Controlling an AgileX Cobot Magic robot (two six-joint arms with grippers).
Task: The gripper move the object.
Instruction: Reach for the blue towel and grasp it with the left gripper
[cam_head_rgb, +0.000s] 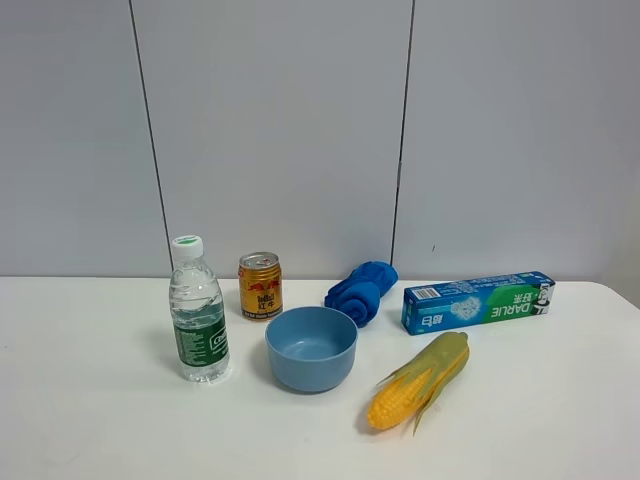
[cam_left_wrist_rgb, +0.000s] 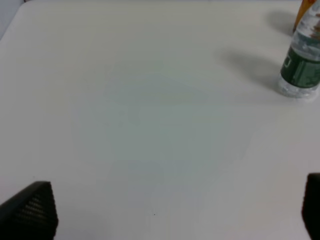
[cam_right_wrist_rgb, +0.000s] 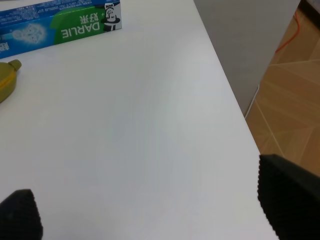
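On the white table (cam_head_rgb: 90, 420) stand a water bottle (cam_head_rgb: 198, 310), a gold can (cam_head_rgb: 260, 286), a blue bowl (cam_head_rgb: 311, 347), a rolled blue cloth (cam_head_rgb: 361, 291), a Darlie toothpaste box (cam_head_rgb: 478, 301) and an ear of corn (cam_head_rgb: 420, 380). Neither gripper shows in the exterior high view. My left gripper (cam_left_wrist_rgb: 170, 210) is open and empty over bare table, with the bottle (cam_left_wrist_rgb: 301, 65) well away from it. My right gripper (cam_right_wrist_rgb: 155, 205) is open and empty over bare table near the table's right edge, away from the toothpaste box (cam_right_wrist_rgb: 60, 25) and the corn's tip (cam_right_wrist_rgb: 7, 80).
A grey panelled wall (cam_head_rgb: 300, 130) rises behind the table. In the right wrist view the table's right edge (cam_right_wrist_rgb: 227, 85) drops to a grey panel and a wooden floor (cam_right_wrist_rgb: 295, 75). The gold can's edge (cam_left_wrist_rgb: 302, 10) shows beyond the bottle in the left wrist view.
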